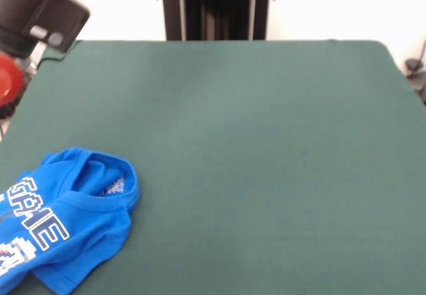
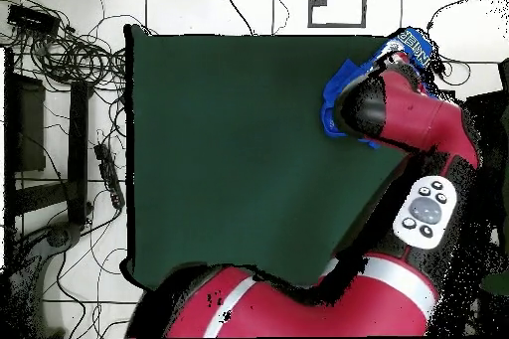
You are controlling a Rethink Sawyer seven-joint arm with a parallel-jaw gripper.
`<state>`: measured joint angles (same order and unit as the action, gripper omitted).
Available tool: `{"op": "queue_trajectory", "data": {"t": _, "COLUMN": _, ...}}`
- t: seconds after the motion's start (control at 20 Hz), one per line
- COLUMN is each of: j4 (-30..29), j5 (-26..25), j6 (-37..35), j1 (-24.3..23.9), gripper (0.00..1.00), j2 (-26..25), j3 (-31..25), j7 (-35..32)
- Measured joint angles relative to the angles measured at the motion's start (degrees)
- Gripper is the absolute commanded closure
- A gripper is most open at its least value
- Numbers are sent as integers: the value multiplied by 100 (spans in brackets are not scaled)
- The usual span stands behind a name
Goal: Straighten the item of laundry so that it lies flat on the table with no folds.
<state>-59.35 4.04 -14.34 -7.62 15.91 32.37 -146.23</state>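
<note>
The bright blue T-shirt (image 1: 63, 218) lies rumpled at the near left corner of the green table (image 1: 253, 148) in the front view. Its neck opening faces up, its white lettering shows, and its left part runs out of the picture. In the overhead view the shirt (image 2: 343, 77) lies at the table's top right corner, largely covered by my red arm (image 2: 427, 126). My gripper (image 2: 360, 108) shows only as a small, partly hidden part above the shirt's white print. In the front view only red and black arm parts (image 1: 36, 15) show at the top left, well above the table.
The robot's black pedestal (image 1: 216, 5) stands at the table's far edge. In the overhead view, cables and dark equipment (image 2: 60, 57) lie on the floor to the left of the table.
</note>
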Motion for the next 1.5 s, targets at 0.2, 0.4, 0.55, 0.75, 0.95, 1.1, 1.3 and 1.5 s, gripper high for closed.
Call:
{"op": "queue_trajectory", "data": {"t": 0.2, "j4": 5, "j5": 316, "j6": -149, "j1": 199, "gripper": 0, "j2": 59, "j3": 248, "j7": 0}}
{"op": "queue_trajectory", "data": {"t": 0.4, "j4": 9, "j5": 606, "j6": -198, "j1": 239, "gripper": 0, "j2": -3, "j3": 415, "j7": -13}}
{"op": "queue_trajectory", "data": {"t": 0.55, "j4": 11, "j5": 772, "j6": -197, "j1": 266, "gripper": 0, "j2": -65, "j3": 548, "j7": -27}}
{"op": "queue_trajectory", "data": {"t": 0.75, "j4": 26, "j5": 985, "j6": -226, "j1": 362, "gripper": 0, "j2": -220, "j3": 834, "j7": -29}}
{"op": "queue_trajectory", "data": {"t": 0.95, "j4": 26, "j5": 1083, "j6": -474, "j1": 544, "gripper": 0, "j2": -324, "j3": 1181, "j7": -29}}
{"op": "queue_trajectory", "data": {"t": 1.1, "j4": 27, "j5": 1139, "j6": -825, "j1": 752, "gripper": 0, "j2": -327, "j3": 1460, "j7": -29}}
{"op": "queue_trajectory", "data": {"t": 1.3, "j4": 24, "j5": 1214, "j6": -1308, "j1": 1078, "gripper": 0, "j2": -277, "j3": 1793, "j7": -44}}
{"op": "queue_trajectory", "data": {"t": 1.5, "j4": 23, "j5": 1391, "j6": -1624, "j1": 1495, "gripper": 0, "j2": -229, "j3": 2110, "j7": -214}}
